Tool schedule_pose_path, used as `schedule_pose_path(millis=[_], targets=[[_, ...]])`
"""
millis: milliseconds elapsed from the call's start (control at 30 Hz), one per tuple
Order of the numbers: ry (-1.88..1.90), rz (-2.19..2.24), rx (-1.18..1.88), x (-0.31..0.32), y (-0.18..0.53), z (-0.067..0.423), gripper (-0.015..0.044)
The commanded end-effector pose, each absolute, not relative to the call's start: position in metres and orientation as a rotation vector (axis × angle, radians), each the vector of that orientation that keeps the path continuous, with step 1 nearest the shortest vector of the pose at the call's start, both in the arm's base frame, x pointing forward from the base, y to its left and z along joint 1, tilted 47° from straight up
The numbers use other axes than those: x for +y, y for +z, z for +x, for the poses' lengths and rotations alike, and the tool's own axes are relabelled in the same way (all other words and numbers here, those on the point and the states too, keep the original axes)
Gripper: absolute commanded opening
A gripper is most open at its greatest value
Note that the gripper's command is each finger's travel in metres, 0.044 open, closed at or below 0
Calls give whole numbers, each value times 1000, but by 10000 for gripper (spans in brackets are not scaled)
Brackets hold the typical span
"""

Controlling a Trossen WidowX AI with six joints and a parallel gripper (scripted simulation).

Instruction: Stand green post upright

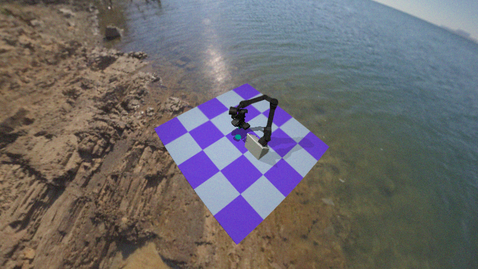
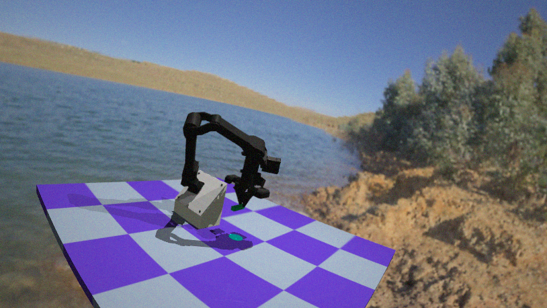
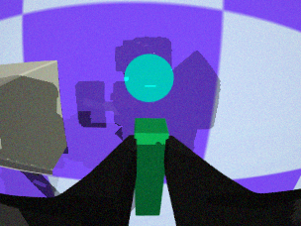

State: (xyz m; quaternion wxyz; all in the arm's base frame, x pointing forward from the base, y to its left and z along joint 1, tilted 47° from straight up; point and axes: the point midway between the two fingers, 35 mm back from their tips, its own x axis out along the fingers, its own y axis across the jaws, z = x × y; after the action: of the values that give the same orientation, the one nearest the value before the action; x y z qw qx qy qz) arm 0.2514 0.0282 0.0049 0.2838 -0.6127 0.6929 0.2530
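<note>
My gripper point(image 1: 241, 125) point(image 2: 243, 202) point(image 3: 150, 143) is shut on the green post point(image 2: 238, 207) point(image 3: 150, 174) and holds it in the air above the checkered floor. In the wrist view the post runs straight out between the two dark fingers, its far end just short of the cyan circle point(image 3: 150, 77). The cyan circle point(image 1: 238, 137) point(image 2: 235, 237) is a flat disc on a purple tile, inside the arm's shadow, below and a little ahead of the gripper. In the top view the post is nearly hidden by the fingers.
The arm's grey base box point(image 1: 255, 147) point(image 2: 200, 206) point(image 3: 27, 115) stands close beside the circle. The purple and pale checkered floor point(image 1: 234, 217) point(image 2: 114, 260) ends in edges on all sides, with water and a sandy bank around it.
</note>
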Motion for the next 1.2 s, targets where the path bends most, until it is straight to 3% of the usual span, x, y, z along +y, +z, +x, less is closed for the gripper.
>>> schedule_pose_path(millis=[0, 1167], targets=[[716, -1607, 1863, 26, 2, 250, 23], [966, -1341, 1843, 15, -7, 236, 23]])
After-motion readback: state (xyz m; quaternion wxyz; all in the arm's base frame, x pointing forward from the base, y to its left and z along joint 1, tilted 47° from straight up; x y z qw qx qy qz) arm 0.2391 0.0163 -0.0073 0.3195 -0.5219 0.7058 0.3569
